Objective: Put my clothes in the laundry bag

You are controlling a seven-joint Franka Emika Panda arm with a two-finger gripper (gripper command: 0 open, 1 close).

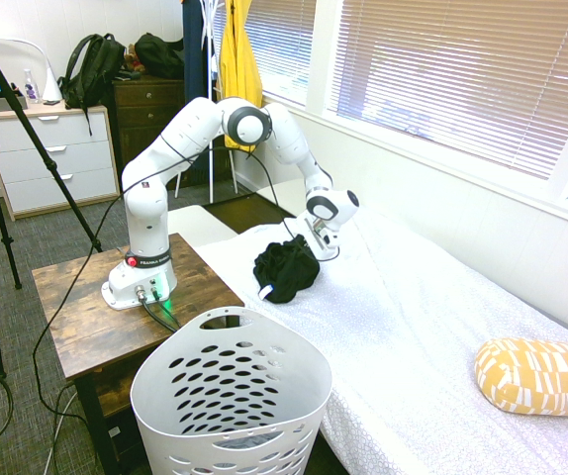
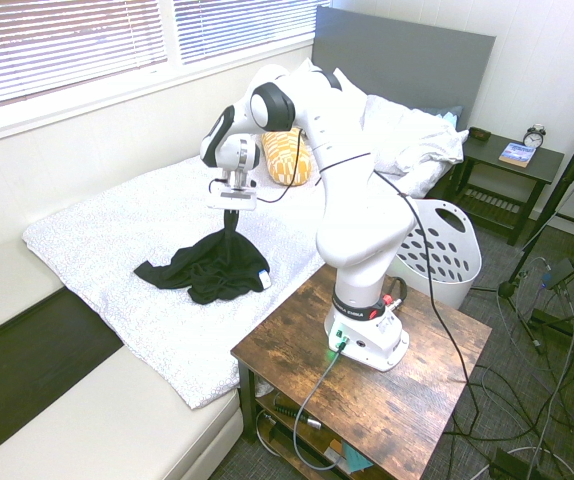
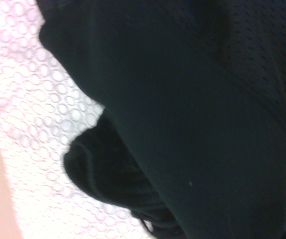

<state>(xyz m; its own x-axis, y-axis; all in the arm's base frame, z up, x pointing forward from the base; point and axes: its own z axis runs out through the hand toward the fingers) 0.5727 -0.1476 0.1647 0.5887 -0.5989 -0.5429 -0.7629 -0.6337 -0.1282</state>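
Tool (image 2: 233,208) clamped on black garment (image 2: 212,268), fabric pulled up in a peak, hem on bed (image 2: 117,240), white basket (image 1: 230,396) beside bench (image 1: 86,317)

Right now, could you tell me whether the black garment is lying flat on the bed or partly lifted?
Partly lifted. The gripper, shut on the black garment, pulls it into a peak, while its lower folds rest on the white bedspread.

The garment (image 1: 286,269) lies on the bed (image 1: 432,327); the basket (image 1: 231,401) stands on the floor beside the table (image 1: 86,317).
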